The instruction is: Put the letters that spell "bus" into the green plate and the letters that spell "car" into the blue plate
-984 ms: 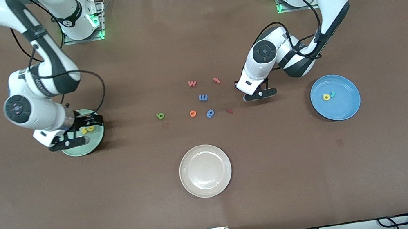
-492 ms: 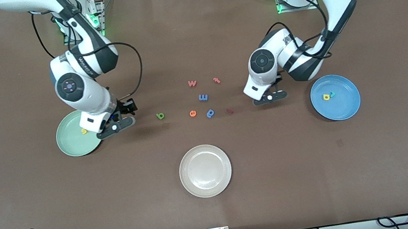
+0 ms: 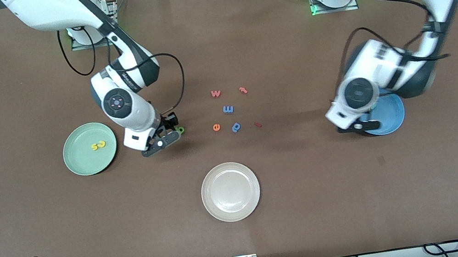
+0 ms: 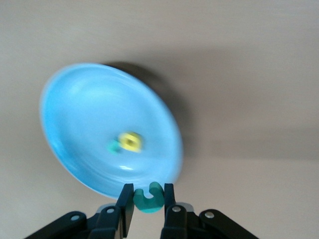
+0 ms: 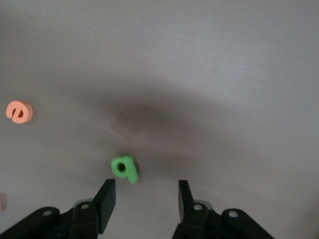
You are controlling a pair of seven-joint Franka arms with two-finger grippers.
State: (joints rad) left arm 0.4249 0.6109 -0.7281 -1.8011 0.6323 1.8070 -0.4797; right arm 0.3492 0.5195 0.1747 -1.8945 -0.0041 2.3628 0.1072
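The round pale green plate, toward the table's right-arm end, is holding two yellow foam letters. The right gripper is hovering with fingers spread over the small green foam "b". The left gripper is pinching a teal foam letter at the round blue plate's rim.

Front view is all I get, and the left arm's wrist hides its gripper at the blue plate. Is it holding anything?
Observer: Yes. The left gripper is shut on a teal "c", over the edge of the blue plate.
Operator: And the right gripper, has it got the green "b"?
Observer: No. The right gripper is open above the table, and the green "b" lies on the table just ahead of its fingertips, not between them.
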